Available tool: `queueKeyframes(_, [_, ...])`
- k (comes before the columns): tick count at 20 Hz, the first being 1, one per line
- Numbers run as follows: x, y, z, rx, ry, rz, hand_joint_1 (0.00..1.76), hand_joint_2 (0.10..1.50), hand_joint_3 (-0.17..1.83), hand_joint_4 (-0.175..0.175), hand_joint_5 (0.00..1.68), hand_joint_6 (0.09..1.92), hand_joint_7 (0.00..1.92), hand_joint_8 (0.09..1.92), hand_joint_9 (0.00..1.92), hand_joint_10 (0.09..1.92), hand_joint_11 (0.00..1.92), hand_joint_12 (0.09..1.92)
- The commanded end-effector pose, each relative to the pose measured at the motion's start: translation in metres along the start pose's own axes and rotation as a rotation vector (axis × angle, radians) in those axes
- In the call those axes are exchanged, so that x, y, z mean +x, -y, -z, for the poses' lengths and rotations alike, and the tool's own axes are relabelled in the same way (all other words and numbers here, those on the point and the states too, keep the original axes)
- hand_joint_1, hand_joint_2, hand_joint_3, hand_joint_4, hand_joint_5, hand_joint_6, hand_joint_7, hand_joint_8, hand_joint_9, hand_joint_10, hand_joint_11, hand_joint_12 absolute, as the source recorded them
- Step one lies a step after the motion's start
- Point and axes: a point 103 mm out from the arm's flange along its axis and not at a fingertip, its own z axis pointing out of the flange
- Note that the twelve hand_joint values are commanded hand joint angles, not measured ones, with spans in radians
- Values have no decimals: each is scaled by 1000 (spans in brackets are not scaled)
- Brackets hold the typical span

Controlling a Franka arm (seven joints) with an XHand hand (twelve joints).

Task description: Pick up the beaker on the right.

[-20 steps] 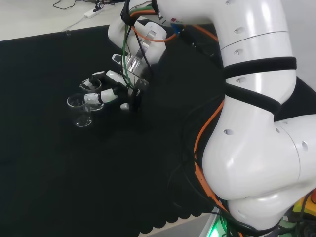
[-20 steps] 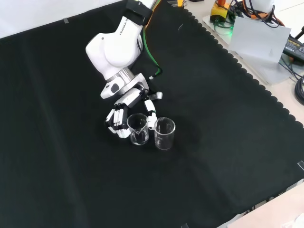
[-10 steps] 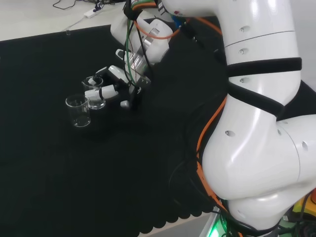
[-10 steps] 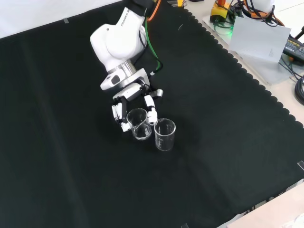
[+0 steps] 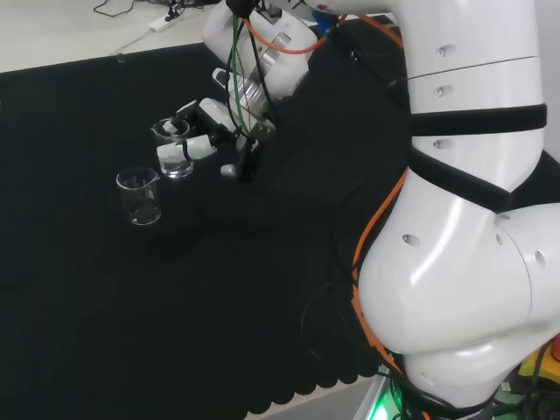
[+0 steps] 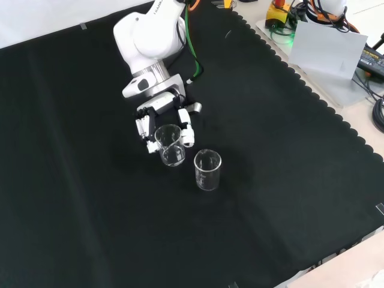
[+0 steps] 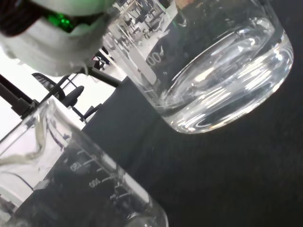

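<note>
Beaker (image 6: 170,145), clear glass, gripped by the hand (image 6: 157,125) with fingers curled around its wall; apparently raised off the black cloth (image 6: 288,180), judging by the wrist view, where its base (image 7: 227,90) hangs above the dark fabric. Second beaker (image 6: 207,170) upright on the cloth, near the held one and apart from it: to the right and nearer in the front view, to the left and nearer in the head view (image 5: 140,196). White arm link (image 6: 149,36) directly above the hand in the front view.

For a clean lift: straight up, rim level, no swing toward the second beaker, fingers closed around the wall until well above the cloth.

Hard to make out: both vessels transparent, so edges mostly traced by highlights. Contact of the fingers behind the held beaker hidden by the glass and by the hand itself. Gap between base and cloth not readable in the head view (image 5: 173,150) or the front view. Contents of the second beaker not discernible; the held one has clear liquid in its bottom. In the wrist view, second beaker (image 7: 71,179) cut off at the frame edge, and a blurred white part of the hand (image 7: 52,28) covering the held beaker's upper wall.
</note>
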Motion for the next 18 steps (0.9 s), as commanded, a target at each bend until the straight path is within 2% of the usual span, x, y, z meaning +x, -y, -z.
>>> queueKeyframes(1, [0,5,19,4,49,21,1314,733,459,-175,1329,466,1407,383,1527,278,1291,717])
queueKeyframes(4, [4,9,28,19,63,25,1308,671,631,-175,1244,687,1306,644,1442,498,1268,745])
queueKeyframes(6, [5,12,32,29,72,28,1306,653,682,-175,1222,746,1281,711,1405,591,1260,757])
queueKeyframes(18, [21,33,62,124,125,52,1305,639,718,-175,1212,779,1270,746,1382,658,1253,768])
